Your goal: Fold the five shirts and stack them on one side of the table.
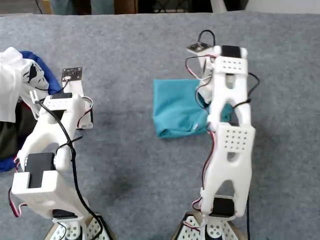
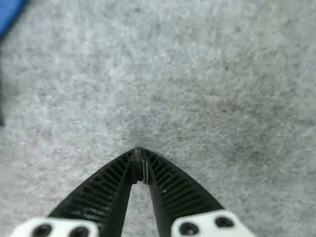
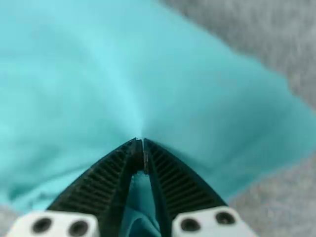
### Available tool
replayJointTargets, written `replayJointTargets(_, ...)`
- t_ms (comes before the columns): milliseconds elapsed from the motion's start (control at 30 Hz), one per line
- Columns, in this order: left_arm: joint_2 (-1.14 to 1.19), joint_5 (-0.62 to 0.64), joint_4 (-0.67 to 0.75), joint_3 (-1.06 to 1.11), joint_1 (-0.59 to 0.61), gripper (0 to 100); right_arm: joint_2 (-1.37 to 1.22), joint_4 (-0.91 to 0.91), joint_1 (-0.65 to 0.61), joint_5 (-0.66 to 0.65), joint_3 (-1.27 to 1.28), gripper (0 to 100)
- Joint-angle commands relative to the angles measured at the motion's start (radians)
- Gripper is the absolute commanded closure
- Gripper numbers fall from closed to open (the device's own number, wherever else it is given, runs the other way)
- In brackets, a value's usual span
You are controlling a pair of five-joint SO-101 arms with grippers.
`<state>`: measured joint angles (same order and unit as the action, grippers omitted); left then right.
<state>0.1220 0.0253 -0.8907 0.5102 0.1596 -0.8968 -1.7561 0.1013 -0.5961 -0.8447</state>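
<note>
High view: left arm sits at the left side of the table, with its wrist end just beside a pile of shirts at the table edge. The pile has a white shirt on top, a blue shirt poking out beside it and something dark underneath. Right arm stretches over the right edge of a teal shirt. That shirt lies roughly folded mid-table, well apart from the pile. Can't tell the state of either set of jaws from up here; the arms cover them.

Left wrist view: left gripper has its jaws closed, tips touching, nothing between them. Bare grey table lies under and ahead of the tips. A sliver of the blue shirt is far ahead and off to one side, well apart from the jaws.

Right wrist view: right gripper has its jaws pinched tight on the teal shirt. Cloth shows in the gap behind the tips, and creases fan out from them. The shirt spreads ahead of the jaws and to both sides. Grey table peeks out past its far edge.
</note>
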Motion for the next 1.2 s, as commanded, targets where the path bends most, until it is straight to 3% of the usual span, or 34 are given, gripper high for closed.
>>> replayJointTargets(0,-0.029,0.011,0.023,-0.001,0.007,97,0.183,-0.006,0.063,-0.051,0.177,98.5)
replayJointTargets(200,-0.029,0.011,0.023,-0.001,0.007,97,0.337,-0.002,0.222,-0.157,0.403,98.5)
replayJointTargets(400,-0.029,0.011,0.023,-0.002,0.002,97,0.404,0.003,0.338,-0.207,0.435,98.5)
replayJointTargets(600,-0.041,0.008,-0.025,-0.117,-0.071,97,0.461,0.003,0.241,-0.051,0.392,98.5)
replayJointTargets(700,-0.049,0.009,-0.133,-0.277,-0.17,97,0.469,0.0,0.166,0.031,0.417,98.5)
replayJointTargets(867,-0.002,0.003,-0.141,-0.486,-0.354,97,0.469,-0.002,0.098,0.121,0.452,98.5)
replayJointTargets(1167,0.422,0.009,-0.087,-0.912,-0.481,97,0.467,0.18,0.121,0.14,0.69,98.5)
